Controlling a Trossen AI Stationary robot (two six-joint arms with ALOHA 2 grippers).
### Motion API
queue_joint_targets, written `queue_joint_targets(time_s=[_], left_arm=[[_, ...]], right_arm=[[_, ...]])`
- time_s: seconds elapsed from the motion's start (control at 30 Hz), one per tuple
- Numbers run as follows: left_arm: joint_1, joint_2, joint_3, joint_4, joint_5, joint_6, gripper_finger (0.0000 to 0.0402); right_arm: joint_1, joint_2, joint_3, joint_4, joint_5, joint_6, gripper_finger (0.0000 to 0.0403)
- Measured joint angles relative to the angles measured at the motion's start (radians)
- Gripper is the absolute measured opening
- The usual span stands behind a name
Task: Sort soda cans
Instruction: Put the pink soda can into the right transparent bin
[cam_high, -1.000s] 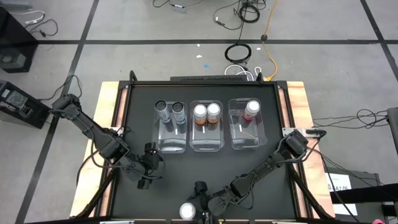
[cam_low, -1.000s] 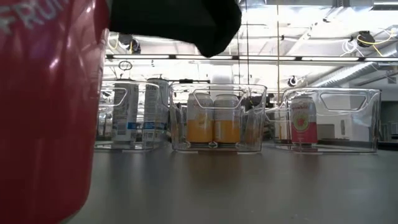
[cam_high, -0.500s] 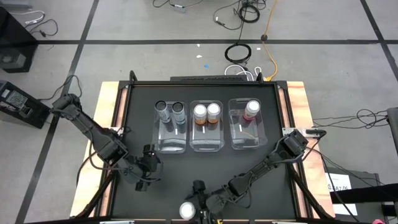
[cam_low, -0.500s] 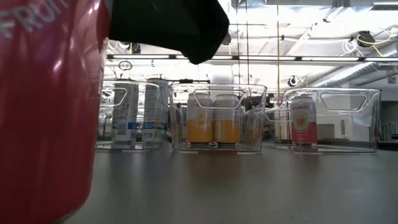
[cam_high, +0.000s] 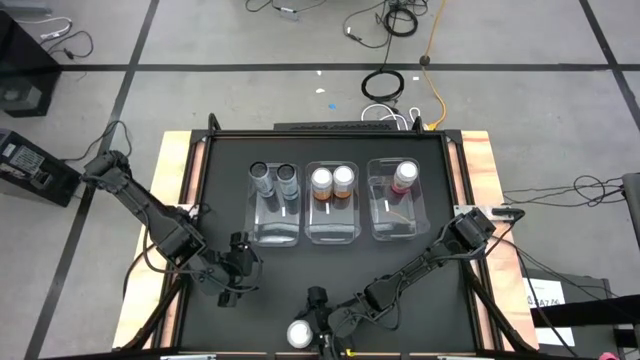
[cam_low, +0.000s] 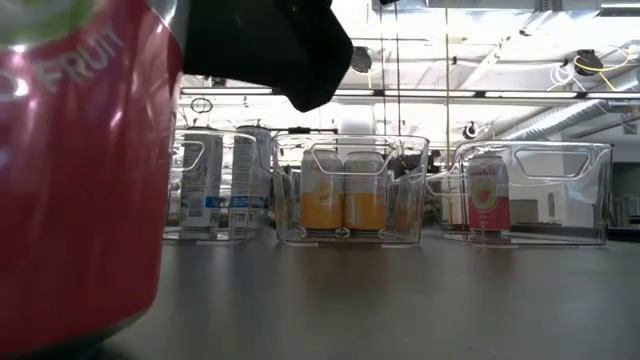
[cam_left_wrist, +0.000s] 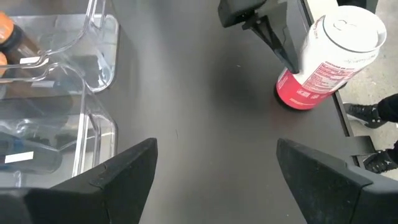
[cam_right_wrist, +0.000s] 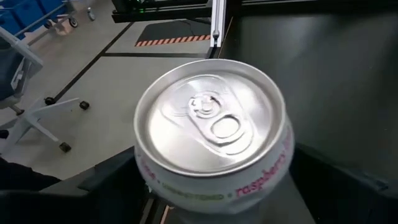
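Observation:
A pink soda can (cam_high: 299, 334) stands at the table's near edge; it fills the left of the low view (cam_low: 80, 180). My right gripper (cam_high: 312, 325) is open around it, and the silvery top (cam_right_wrist: 211, 124) shows between the fingers. My left gripper (cam_high: 240, 270) hangs open and holding nothing over the near left of the table (cam_left_wrist: 214, 168). Two grey cans (cam_high: 274, 176), two orange cans (cam_high: 332, 181) and another pink can (cam_high: 405, 175) stand in three clear bins at the far side. My right gripper has the pink can's upper wall (cam_right_wrist: 155, 180) between its two fingers, one on each side just under the rim. The fingers come slanting down from the table's right side. One finger (cam_left_wrist: 283, 46) lies against the can's side. The can's base rests on the table.
The three clear bins (cam_high: 333, 228) stand side by side across the far middle of the table, with bare black tabletop between them and the near edge. The right bin (cam_high: 388, 215) has free room beside its single can. Cables lie on the floor beyond the table.
My right gripper has crept a little toward the table's far side around the pink can. In the low view the can has shifted slightly and now takes up more of the picture. My left gripper has kept still.

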Motion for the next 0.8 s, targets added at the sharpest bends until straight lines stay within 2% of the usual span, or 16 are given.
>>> queue_joint_targets(time_s=[0.23,0.6,0.8], left_arm=[[0.0,0.0,0.0,-0.002,0.0,0.0,0.0338],[0.0,0.0,0.0,-0.001,-0.024,0.007,0.0338],[0.0,0.0,0.0,0.002,-0.028,0.007,0.0338]], right_arm=[[0.0,0.0,0.0,0.006,0.001,-0.023,0.0279],[-0.011,-0.031,-0.003,-0.021,0.013,-0.03,0.0281],[-0.029,-0.118,-0.002,-0.129,0.1,-0.031,0.0281]])
